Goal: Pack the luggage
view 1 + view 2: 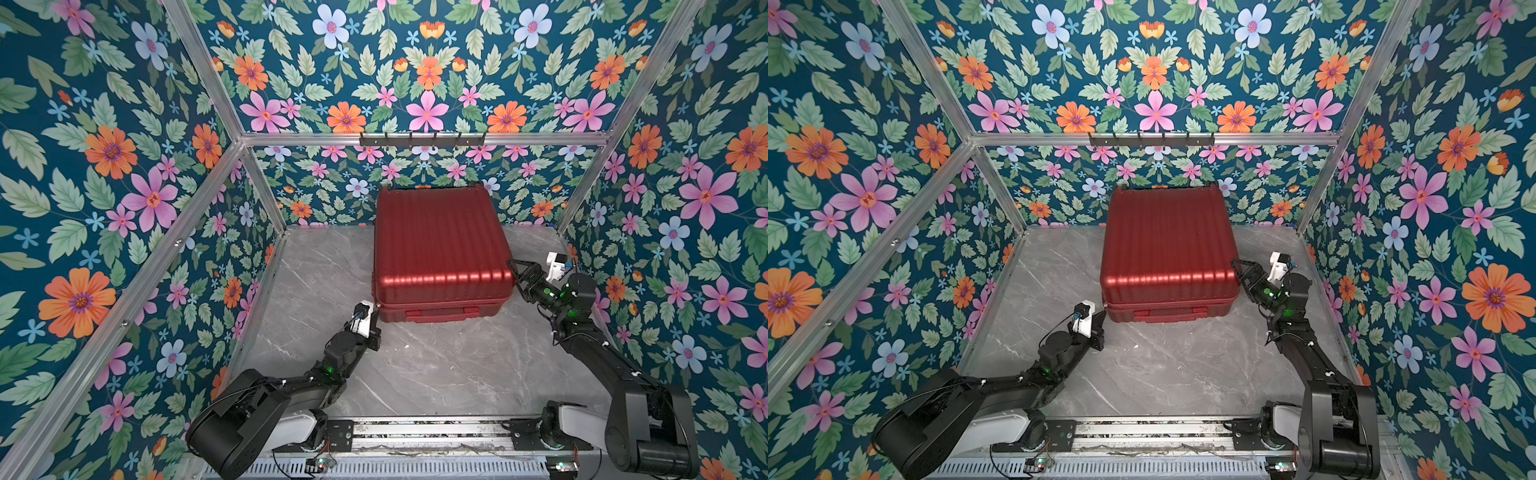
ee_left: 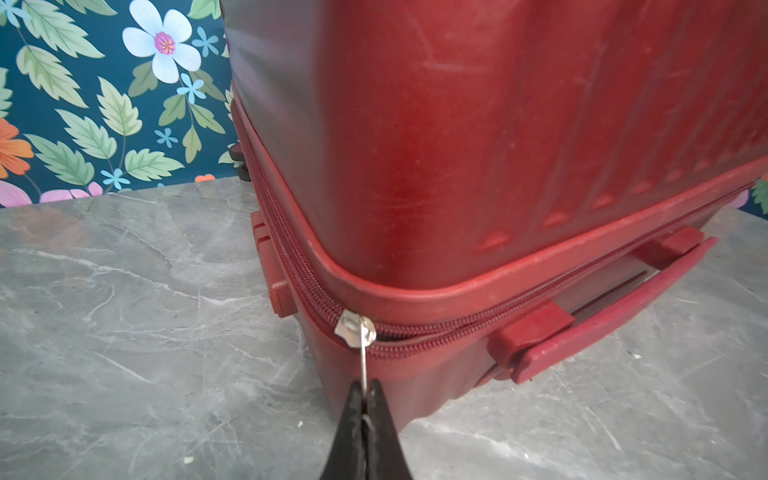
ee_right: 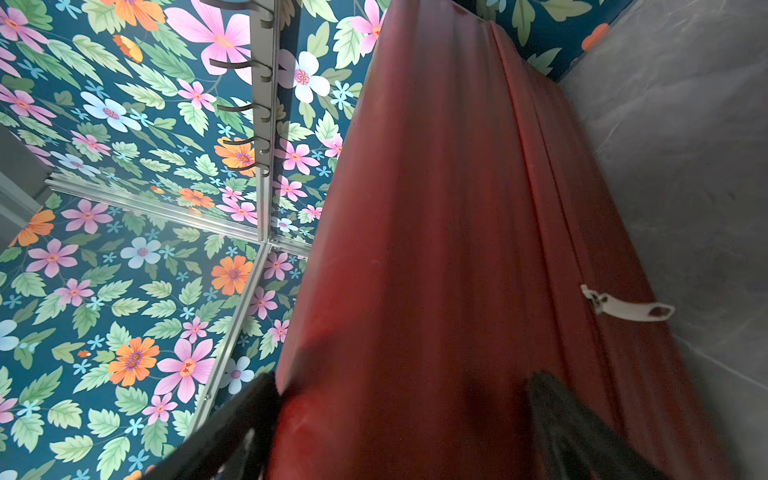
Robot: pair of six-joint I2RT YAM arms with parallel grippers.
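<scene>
No legible text, label, brand, number or sign in any view.
</scene>
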